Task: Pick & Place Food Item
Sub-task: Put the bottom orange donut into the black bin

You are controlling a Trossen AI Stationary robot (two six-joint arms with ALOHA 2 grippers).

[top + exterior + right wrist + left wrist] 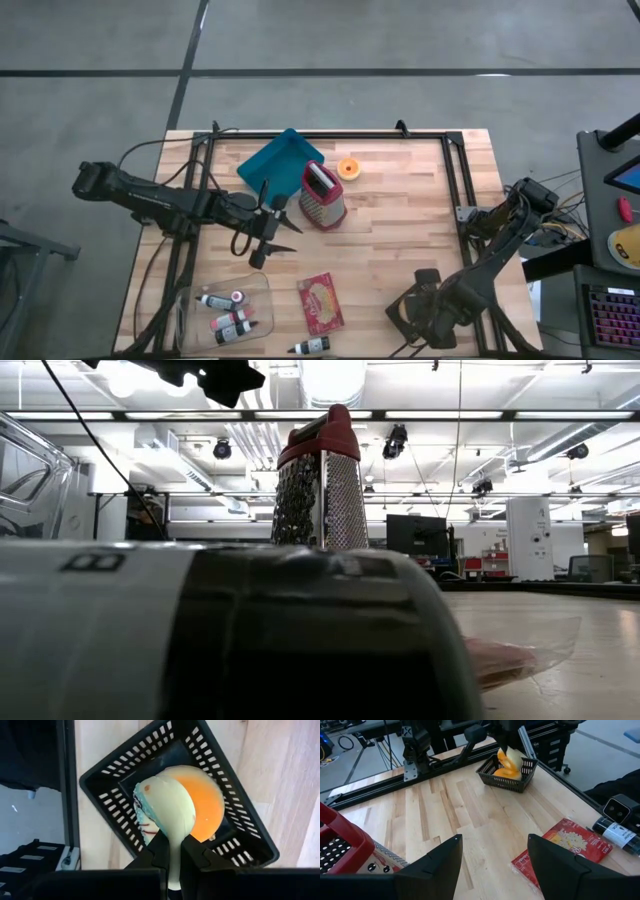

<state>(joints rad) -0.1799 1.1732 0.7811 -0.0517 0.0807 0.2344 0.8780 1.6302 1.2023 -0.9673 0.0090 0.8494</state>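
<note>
Above the black basket (175, 795) at the table's near right corner: the right gripper (174, 851), pointing straight down, its fingers pinched tight on the thin edge of a pale green and orange food item (172, 802), which hangs just over the basket's floor. The item looks light, smooth and fairly soft, perhaps a toy; its narrow rim seems the surest hold, since the rounded faces would likely slip. The left gripper (492, 865) waits beside the red grater (323, 196), fingers spread, holding nothing.
</note>
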